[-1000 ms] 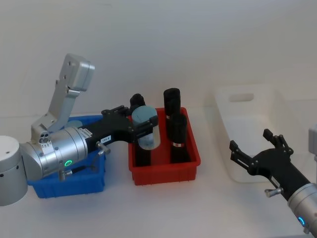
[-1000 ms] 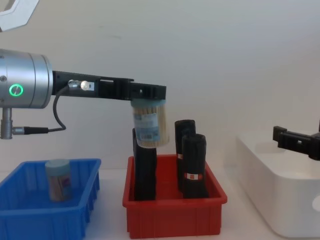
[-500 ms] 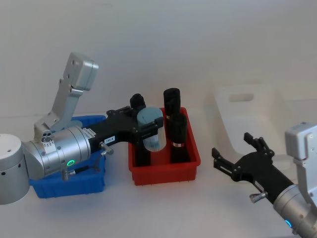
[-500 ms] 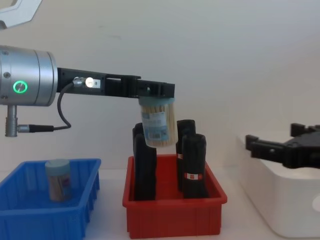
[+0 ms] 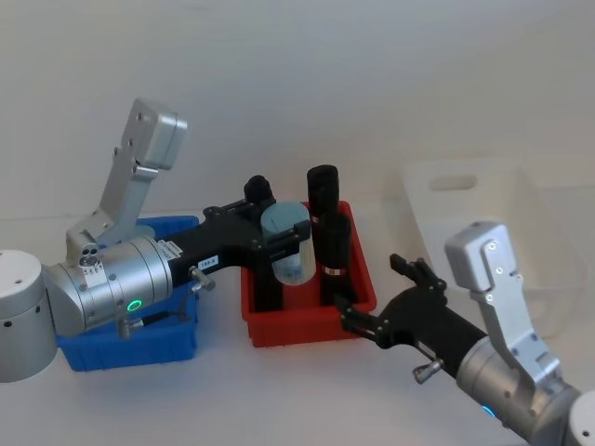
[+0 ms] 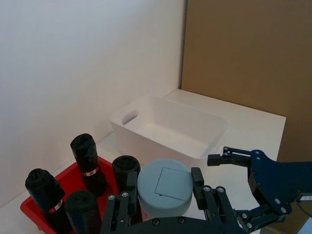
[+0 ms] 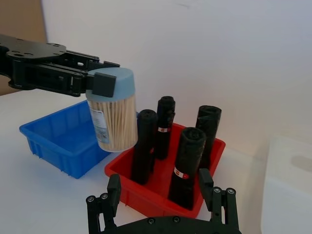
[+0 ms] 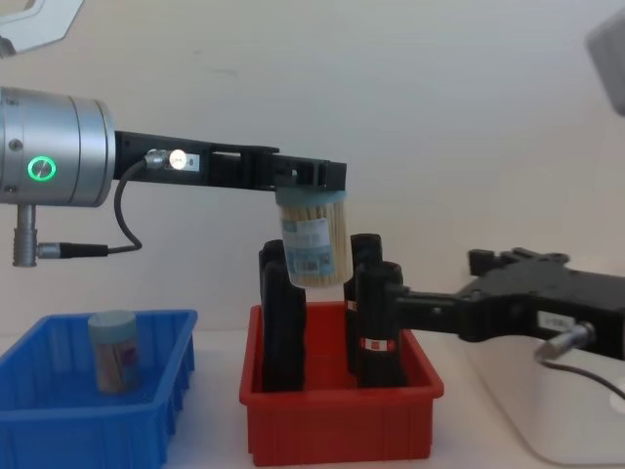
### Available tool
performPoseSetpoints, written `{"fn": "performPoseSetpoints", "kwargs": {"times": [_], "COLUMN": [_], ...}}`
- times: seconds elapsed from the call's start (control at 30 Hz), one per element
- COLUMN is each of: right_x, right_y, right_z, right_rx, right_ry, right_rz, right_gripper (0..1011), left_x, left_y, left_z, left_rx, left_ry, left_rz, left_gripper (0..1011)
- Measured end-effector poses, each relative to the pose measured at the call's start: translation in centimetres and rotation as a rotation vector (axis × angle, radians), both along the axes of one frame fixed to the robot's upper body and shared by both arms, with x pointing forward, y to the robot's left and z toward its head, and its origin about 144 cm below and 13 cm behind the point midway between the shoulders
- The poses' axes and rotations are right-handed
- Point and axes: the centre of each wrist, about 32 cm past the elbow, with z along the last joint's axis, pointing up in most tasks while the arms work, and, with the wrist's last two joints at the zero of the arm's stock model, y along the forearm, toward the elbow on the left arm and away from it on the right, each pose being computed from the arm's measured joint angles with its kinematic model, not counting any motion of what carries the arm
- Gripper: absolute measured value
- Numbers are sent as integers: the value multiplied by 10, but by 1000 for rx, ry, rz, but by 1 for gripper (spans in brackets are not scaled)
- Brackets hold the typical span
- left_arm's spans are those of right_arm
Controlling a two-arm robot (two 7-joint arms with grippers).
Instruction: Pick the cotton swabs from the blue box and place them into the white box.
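Left gripper (image 8: 311,184) was clamped on the pale lid of one jar of cotton swabs (image 8: 314,246), the jar hanging slightly tilted beneath its fingers. Directly below that gripper stood the red bin (image 8: 337,430) with its black cylinders (image 8: 379,322); the jar's base hung level with their tops, close in front of them, whether touching could not be told. Back along the arm, behind the gripper's wrist and lower down, sat the blue box (image 8: 39,430) with a second jar (image 8: 113,350) upright inside it.

Right gripper (image 5: 372,293) was released, its fingers spread wide, reaching toward the left gripper from the other side. Its fingertips came to the red bin's near right corner, lower than the held jar and apart from it. Behind this gripper's arm, off to its right, stood the white box (image 6: 156,141).

All three containers rested on a plain white table (image 5: 279,390) against a white wall (image 5: 325,84). A brown board (image 6: 243,48) stood past the table's far end.
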Motion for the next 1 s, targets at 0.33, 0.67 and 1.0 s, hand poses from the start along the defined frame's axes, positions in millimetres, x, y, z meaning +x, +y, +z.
{"fn": "performPoseSetpoints", "kwargs": {"times": [0.33, 0.67, 1.0], "right_x": [13, 26, 37], "right_y": [18, 33, 42], "right_z": [10, 19, 26], "right_rx": [-44, -60, -54], "right_ry": [-1, -6, -4], "right_rz": [51, 80, 108], "right_gripper": [1001, 1001, 1001], "left_x": [0, 0, 0], "left_y": [0, 0, 0], "left_z": [0, 0, 0], "left_rx": [-1, -1, -1], "left_ry": [1, 1, 1], "left_rz": [-3, -4, -5], "left_gripper": [663, 661, 661]}}
